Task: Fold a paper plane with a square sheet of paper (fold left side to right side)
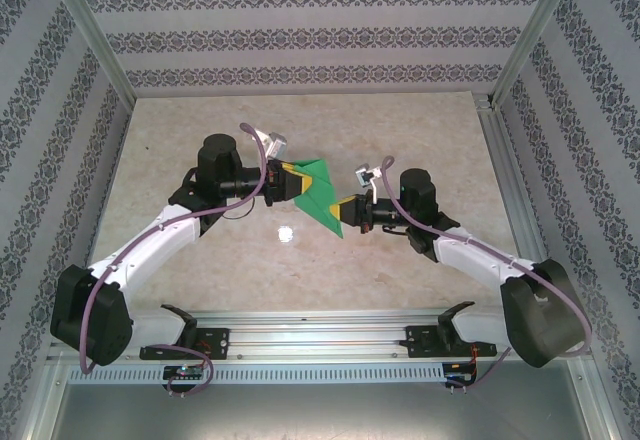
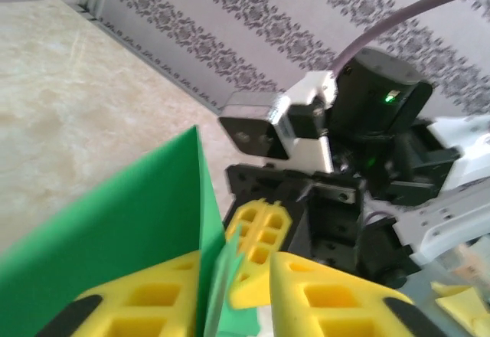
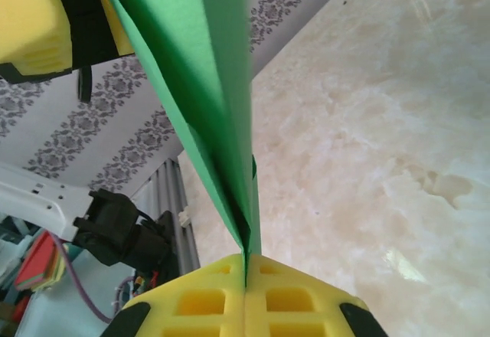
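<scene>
— Paper plane (image 1: 321,194), where?
— Middle of the overhead frame, lifted off the table (image 1: 190,130) (folded, pointed). Right gripper (image 3: 245,266) pinches its edge; left gripper (image 2: 236,269) stands slightly spread around it.

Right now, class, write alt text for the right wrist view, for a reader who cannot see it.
The right end effector, with yellow fingers, is shut on the near tip of a folded green paper, which widens as a wedge toward the top left. A pale marbled table lies to the right, and a patterned wall stands behind on the left.
</scene>
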Tool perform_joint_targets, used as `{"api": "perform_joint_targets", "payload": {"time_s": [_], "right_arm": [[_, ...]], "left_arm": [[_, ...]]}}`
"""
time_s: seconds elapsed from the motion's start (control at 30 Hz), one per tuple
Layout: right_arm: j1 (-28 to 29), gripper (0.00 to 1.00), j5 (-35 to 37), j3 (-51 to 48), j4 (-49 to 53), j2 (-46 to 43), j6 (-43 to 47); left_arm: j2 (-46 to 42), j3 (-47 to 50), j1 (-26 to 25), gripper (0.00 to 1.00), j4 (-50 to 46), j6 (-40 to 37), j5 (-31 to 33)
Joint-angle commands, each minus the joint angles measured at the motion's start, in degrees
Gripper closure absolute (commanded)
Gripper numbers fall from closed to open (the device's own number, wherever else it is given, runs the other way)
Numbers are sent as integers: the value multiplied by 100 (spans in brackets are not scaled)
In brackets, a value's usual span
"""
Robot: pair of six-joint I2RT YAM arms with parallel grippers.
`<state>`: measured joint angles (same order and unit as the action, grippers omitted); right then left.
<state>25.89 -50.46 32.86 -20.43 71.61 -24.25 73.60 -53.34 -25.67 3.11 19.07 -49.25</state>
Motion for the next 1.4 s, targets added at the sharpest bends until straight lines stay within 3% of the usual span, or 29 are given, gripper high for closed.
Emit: {"api": "perform_joint_targets", "payload": {"time_s": [0.0, 0.07, 0.17, 0.2, 0.33, 0.47, 0.63, 0.87, 0.97, 1.0, 1.07, 1.2, 1.37], "right_arm": [[48, 100, 902, 271, 1346, -381, 887], [97, 100, 1617, 436, 2148, -590, 1306], [513, 100, 3511, 919, 3583, -835, 1880], [796, 100, 4546, 1133, 4069, -838, 1920], [1802, 100, 7467, 1966, 5469, -184, 1892], [2583, 100, 9237, 2545, 6210, 875, 1558], [3247, 99, 10497, 3216, 6803, 2290, 1265], [3770, 95, 10767, 3933, 7306, 4049, 992], [4033, 78, 10295, 4120, 7216, 4315, 1153], [4135, 67, 9988, 4130, 7083, 4301, 1272], [4289, 51, 9305, 4207, 6981, 4161, 1355], [4388, 31, 8065, 4076, 6630, 3143, 1350], [3739, 27, 7155, 3552, 6242, 1554, 1164]], "left_arm": [[-248, -298, -3, 46, -818, -439, 839], [-477, -344, 116, 32, -1286, -471, 1526], [-891, -299, 496, 22, -1747, -210, 2386], [-1024, -269, 620, 21, -1916, -79, 2639], [-1415, -72, 1042, 14, -2434, 530, 3621], [-1588, 257, 1260, 14, -2665, 913, 4085], [-1552, 524, 1397, 13, -2805, 1020, 4187], [-1443, 681, 1433, 13, -2821, 1008, 4169], [-1383, 721, 1443, 13, -2825, 970, 4139], [-1363, 733, 1450, 13, -2825, 959, 4110], [-1293, 773, 1452, 13, -2809, 926, 4028], [-1135, 925, 1455, 14, -2748, 913, 3675], [-819, 1447, 1349, 19, -1866, 1410, 2285]]}}
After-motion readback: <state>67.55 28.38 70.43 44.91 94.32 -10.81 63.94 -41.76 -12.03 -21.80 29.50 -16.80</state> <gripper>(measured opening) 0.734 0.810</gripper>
